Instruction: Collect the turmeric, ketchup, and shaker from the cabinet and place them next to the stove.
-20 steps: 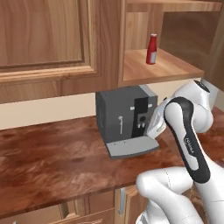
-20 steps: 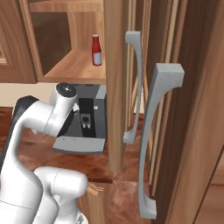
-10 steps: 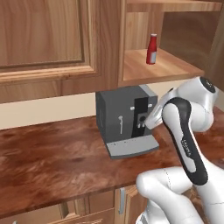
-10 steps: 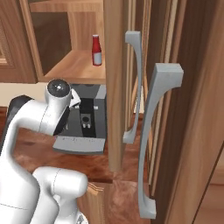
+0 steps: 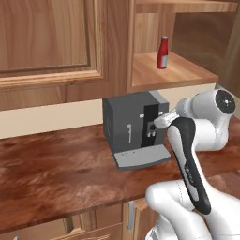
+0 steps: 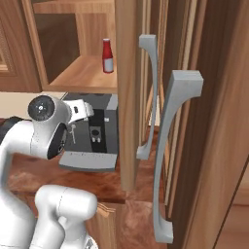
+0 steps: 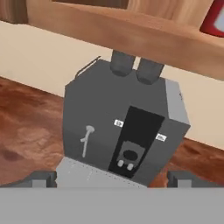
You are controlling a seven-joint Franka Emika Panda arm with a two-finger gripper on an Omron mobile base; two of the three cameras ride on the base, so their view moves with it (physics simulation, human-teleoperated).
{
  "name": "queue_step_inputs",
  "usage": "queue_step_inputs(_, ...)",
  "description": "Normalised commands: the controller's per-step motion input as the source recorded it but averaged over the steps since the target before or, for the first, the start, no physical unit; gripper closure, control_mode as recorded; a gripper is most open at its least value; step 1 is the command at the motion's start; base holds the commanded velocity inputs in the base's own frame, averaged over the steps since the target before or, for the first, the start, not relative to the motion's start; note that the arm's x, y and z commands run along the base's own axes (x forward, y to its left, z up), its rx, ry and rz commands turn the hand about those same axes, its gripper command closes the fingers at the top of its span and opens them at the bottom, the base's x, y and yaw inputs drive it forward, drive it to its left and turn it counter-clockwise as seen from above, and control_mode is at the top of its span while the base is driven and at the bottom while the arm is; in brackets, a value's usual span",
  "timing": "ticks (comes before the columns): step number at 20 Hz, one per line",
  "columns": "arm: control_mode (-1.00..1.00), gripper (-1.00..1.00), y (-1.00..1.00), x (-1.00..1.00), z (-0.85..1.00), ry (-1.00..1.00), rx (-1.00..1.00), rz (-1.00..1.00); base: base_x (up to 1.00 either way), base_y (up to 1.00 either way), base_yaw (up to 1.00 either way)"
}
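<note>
Left base view first: open cabinet (image 5: pixel 154 75) up top, ketchup (image 5: pixel 162 52) standing upright on the bare wooden shelf, well back from the front lip. Below it, grey coffee machine (image 5: pixel 133 129) on the brown counter (image 5: pixel 56 164), with the white arm folded in just beside its front face.

Over to the right base view: same red bottle (image 6: pixel 107 56), white cap up, alone on the shelf. Cabinet door (image 6: pixel 127 87) swung open edge-on, long grey handles (image 6: pixel 168 146) near the camera. Wrist down at coffee-machine height, clearly below the shelf board.

Hand view now: fingertips (image 7: pixel 43 178) spread wide at either bottom corner, gripper (image 7: pixel 111 179) released, nothing between the jaws. Coffee machine dead ahead, shelf edge across the top, a sliver of red at the upper right corner.

Step in hand, by the look of it: reaching for the ketchup. Best done by lifting clear of the coffee machine and the shelf lip before going in, keeping the jaws wide, levelling with the bottle's body, closing low on it rather than at the narrow neck. Risk: clipping the shelf edge or tipping the slim bottle.
</note>
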Motion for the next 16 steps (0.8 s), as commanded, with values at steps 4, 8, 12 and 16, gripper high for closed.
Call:
queue_step_inputs(4,-1.0,-1.0,-0.47,0.03,0.59,-0.01,0.09,-0.31,0.0,0.0,0.0)
queue_step_inputs(8,-1.0,-1.0,-0.53,0.05,0.72,-0.01,0.1,-0.23,0.0,0.0,0.0)
queue_step_inputs(12,-1.0,-1.0,-0.53,0.02,0.76,-0.05,0.09,-0.15,0.0,0.0,0.0)
queue_step_inputs(16,-1.0,-1.0,-0.46,0.01,0.65,-0.09,0.09,-0.07,0.0,0.0,0.0)
